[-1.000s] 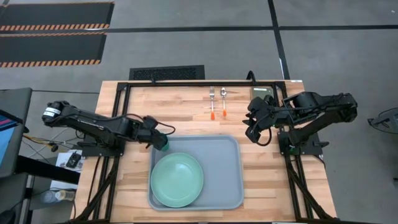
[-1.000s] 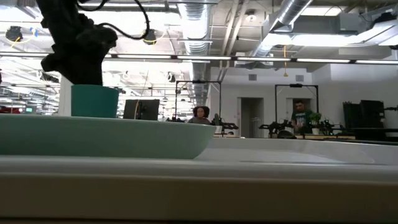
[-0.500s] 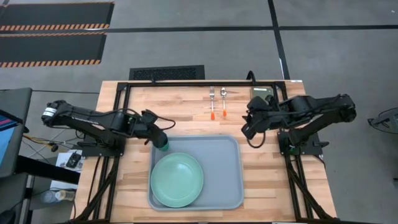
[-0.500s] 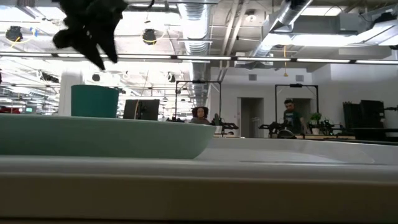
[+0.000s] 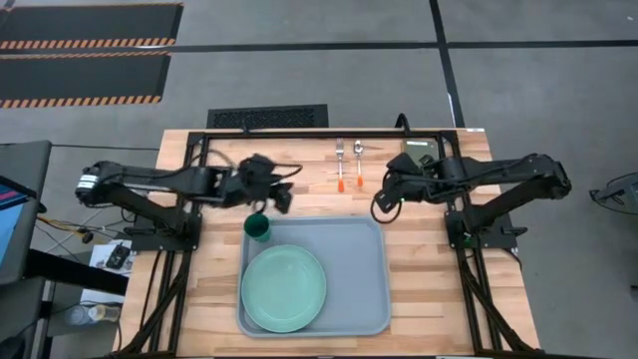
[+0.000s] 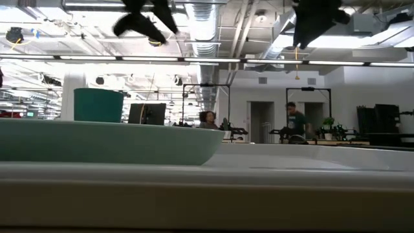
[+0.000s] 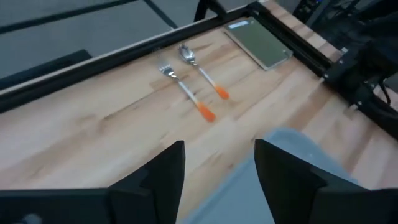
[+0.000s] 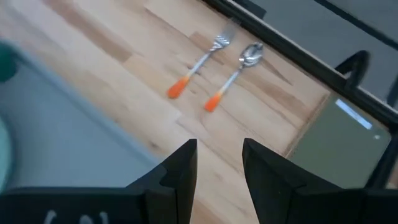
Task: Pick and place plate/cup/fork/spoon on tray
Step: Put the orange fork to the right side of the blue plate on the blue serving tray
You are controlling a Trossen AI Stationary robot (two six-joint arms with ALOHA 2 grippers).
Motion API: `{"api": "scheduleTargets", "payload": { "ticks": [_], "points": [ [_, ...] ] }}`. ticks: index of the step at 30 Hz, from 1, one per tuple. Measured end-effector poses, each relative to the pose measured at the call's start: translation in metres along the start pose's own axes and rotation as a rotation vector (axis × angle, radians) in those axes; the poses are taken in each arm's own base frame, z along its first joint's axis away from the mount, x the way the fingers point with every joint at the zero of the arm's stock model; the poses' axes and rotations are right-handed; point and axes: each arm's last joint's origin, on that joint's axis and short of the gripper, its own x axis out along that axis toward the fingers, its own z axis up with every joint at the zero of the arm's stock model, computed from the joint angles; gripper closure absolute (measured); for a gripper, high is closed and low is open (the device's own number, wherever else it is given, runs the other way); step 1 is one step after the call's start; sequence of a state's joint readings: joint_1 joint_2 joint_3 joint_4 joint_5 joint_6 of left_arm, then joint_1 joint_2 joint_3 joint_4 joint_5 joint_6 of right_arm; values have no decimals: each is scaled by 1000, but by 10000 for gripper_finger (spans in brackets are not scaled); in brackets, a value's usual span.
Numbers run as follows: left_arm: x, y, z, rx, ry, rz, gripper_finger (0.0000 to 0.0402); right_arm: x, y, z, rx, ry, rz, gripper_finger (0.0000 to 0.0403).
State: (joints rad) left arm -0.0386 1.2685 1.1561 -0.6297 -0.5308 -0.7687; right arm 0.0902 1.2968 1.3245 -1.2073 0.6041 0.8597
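Note:
The pale grey-blue tray (image 5: 349, 269) lies at the table's near middle. The mint-green plate (image 5: 284, 289) rests flat on its left half, and the teal cup (image 5: 257, 227) stands upright in its far left corner. The cup (image 6: 98, 105) and plate (image 6: 110, 139) also show in the low view. The fork (image 5: 340, 165) and spoon (image 5: 359, 165) lie side by side on the wood beyond the tray, orange handles toward the tray. My left gripper (image 5: 284, 197) is open and empty, up in the air between cup and fork. My right gripper (image 5: 379, 207) is open and empty, right of the spoon.
A flat olive-green block (image 5: 419, 158) lies at the far right of the table, beside the spoon. The black frame rail (image 5: 329, 133) runs along the far edge. The tray's right half (image 5: 359, 289) is bare. People show in the room behind (image 6: 294, 120).
My left gripper has let go of the cup, risen and gone toward the table's far and right side, toward the fork. The cup stays upright in the tray's far left corner. My right gripper has gone toward the table's left, closer to the spoon.

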Motion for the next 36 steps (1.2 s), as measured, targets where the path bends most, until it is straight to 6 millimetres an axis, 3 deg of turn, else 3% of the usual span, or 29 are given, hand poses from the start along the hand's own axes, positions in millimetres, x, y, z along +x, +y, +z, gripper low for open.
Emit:
{"api": "scheduleTargets", "payload": {
  "ticks": [4,9,14,20,28,30,36],
  "points": [
    [55,-3,7,-21,12,-10,234,2,-6,0,6,31,-10,249],
    [122,-3,4,-78,0,-19,235,-15,-16,-4,29,26,49,250],
    [174,-9,4,-110,-13,24,236,-38,-28,-10,69,-16,132,250],
    [229,-35,10,-28,37,87,236,-52,-35,-15,82,-66,174,252],
    [272,-53,19,-30,85,246,236,-55,-32,-19,59,-71,196,253],
    [275,-54,22,-53,101,248,236,-56,-31,-19,54,-72,204,254],
    [281,-43,5,-98,169,353,229,-60,-28,-24,28,-70,226,257]
  ]
}}
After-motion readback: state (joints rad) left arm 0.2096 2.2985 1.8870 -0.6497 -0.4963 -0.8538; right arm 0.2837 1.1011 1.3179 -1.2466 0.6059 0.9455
